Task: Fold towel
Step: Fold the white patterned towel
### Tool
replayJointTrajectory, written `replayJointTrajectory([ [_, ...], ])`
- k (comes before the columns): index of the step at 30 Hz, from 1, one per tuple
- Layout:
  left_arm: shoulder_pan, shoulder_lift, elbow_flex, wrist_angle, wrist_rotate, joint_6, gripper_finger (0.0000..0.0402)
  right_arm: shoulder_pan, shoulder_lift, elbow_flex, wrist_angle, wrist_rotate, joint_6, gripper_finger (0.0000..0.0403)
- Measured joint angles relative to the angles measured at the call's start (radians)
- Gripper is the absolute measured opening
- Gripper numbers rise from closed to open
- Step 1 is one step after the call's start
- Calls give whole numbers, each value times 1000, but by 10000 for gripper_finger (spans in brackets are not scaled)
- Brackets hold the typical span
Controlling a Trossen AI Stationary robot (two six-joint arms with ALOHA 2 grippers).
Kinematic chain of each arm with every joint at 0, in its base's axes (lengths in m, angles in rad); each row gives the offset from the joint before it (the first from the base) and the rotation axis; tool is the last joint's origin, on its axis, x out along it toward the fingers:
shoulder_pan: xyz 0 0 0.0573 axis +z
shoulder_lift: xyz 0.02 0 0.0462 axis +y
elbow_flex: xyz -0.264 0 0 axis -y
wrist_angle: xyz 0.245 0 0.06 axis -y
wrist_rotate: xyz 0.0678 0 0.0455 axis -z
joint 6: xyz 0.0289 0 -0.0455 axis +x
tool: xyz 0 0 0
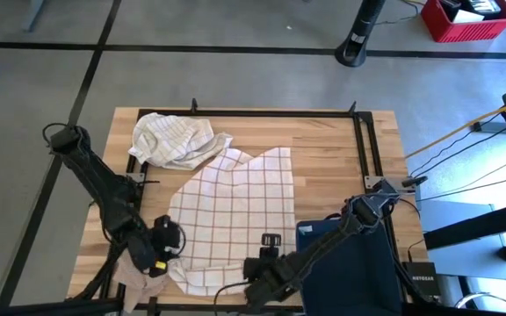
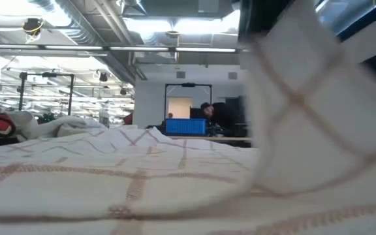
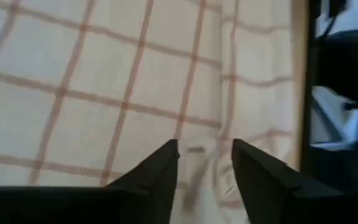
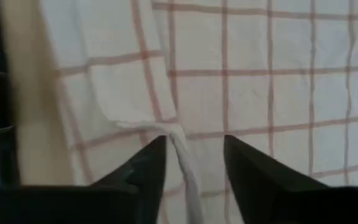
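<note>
On the wooden bench [image 1: 341, 158] you see the white red-checked cloth towel [image 1: 235, 211] spread flat, with the left gripper [image 3: 204, 163] parted over its near-left corner and the right gripper [image 4: 194, 158] parted over a raised fold at its near edge, neither clamping cloth.

Only one marking shows: pale lettering on a small black box [image 1: 422, 283] just off the table's [image 1: 332, 149] right edge, reading "NETGEAR". Nothing else carries text.
</note>
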Motion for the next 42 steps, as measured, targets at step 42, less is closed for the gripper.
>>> replayJointTrajectory([
  [42, 909, -64, -399, 632, 167, 462, 96, -376, -77, -571, 488, 178, -315, 254],
])
